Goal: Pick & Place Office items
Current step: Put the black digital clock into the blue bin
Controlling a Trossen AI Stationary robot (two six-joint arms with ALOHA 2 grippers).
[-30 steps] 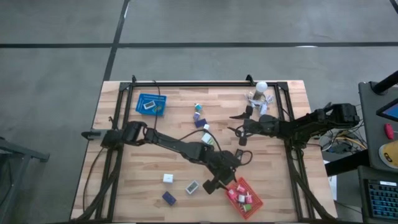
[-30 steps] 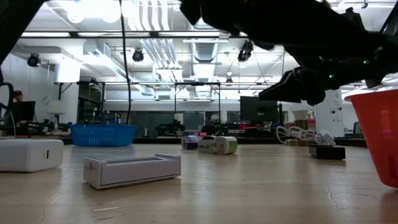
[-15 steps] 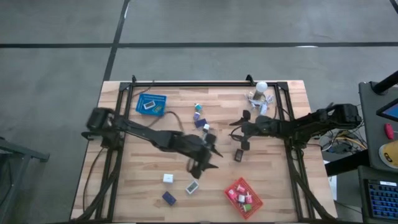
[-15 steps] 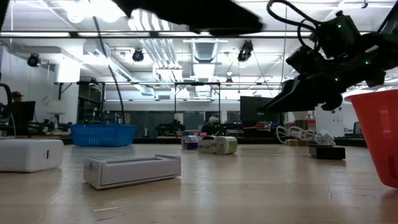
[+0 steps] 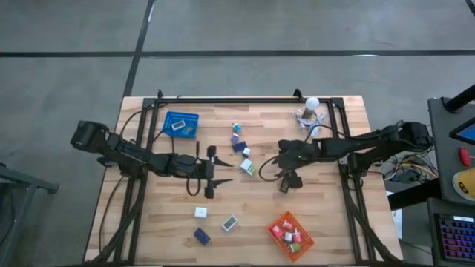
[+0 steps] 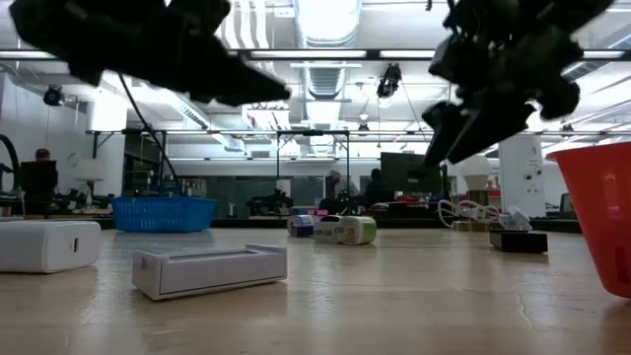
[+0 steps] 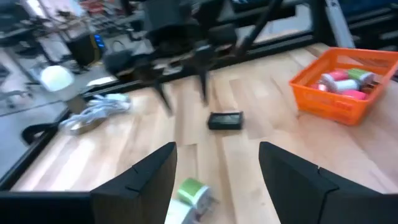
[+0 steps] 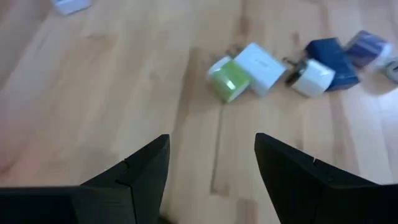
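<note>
Office items lie scattered on the wooden table: a green roll (image 8: 227,78), a white box (image 8: 261,62), a white roll (image 8: 311,78) and a blue block (image 8: 333,56) clustered mid-table, with a dark grey box (image 5: 284,183) to their right. Near the front lie a white box (image 5: 200,212), a grey-white box (image 5: 229,222) and a blue block (image 5: 201,236). My left gripper (image 5: 225,170) hangs open above the table, left of the cluster. My right gripper (image 5: 269,159) hangs open just right of the cluster, above the table (image 8: 124,93).
An orange mesh basket (image 5: 291,234) holding several small items stands at the near right. A blue basket (image 5: 180,124) with one item sits at the far left. The white ball-topped clip cluster (image 5: 310,111) is at the far right. Bare wood shows between the arms.
My left gripper has drawn back from beside the orange basket at the near right, moving toward the table's left and far side to mid-table. My right gripper has shifted toward the near side of the table. No item has moved.
</note>
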